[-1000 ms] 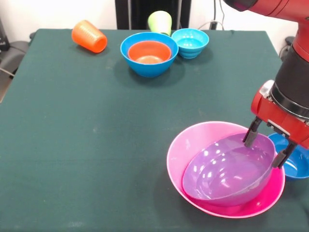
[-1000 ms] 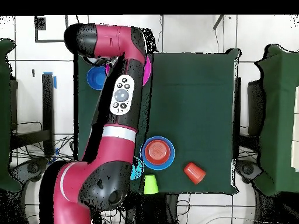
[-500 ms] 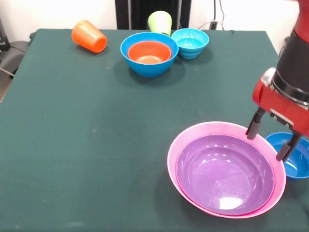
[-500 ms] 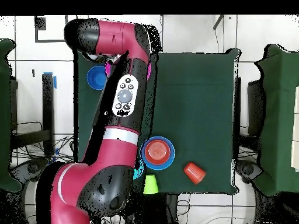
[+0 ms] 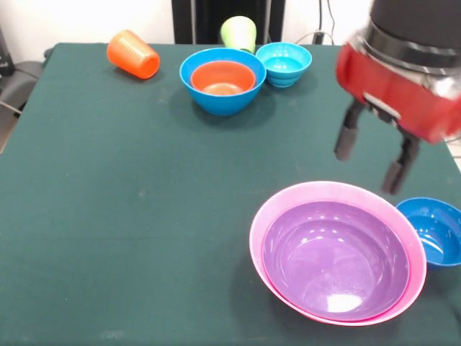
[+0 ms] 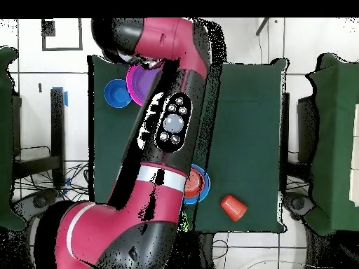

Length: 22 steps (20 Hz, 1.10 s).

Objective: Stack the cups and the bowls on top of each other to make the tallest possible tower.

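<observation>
Dark green table, white wall behind. Gripper hangs above the table, fingers apart, empty, high over the pink bowl. Purple bowl nested in pink; dark blue bowl beside it. Orange bowl sits in blue bowl; cyan bowl, green cup, tipped orange cup at far edge. Overhead: arm hides most bowls.

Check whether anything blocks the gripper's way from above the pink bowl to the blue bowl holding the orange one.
Nothing visible does. The open gripper hangs above the pink bowl; the blue bowl with the orange bowl inside has only cloth between.
</observation>
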Tool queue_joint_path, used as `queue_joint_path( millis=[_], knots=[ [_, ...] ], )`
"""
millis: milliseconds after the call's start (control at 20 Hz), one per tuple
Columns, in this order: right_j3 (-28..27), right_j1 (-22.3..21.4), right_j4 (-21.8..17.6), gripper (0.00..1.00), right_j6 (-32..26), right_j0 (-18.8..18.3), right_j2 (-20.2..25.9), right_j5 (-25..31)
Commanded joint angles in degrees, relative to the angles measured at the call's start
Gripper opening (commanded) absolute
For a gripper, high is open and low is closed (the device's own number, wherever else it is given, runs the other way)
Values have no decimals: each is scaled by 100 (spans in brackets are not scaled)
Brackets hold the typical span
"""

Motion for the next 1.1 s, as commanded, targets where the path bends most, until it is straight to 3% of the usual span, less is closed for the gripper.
queue_joint_path(
  millis=[50, 350, 600, 1100],
  knots=[
    [985, -389, -619, 100, -1590, -158, 890, -32],
    [807, -141, -1360, 100, -1998, -136, 734, -687],
    [856, 97, -1444, 100, -1905, -227, 1247, -1442],
    [620, 169, -1824, 100, -2504, -435, 1640, -1303]
  ],
)
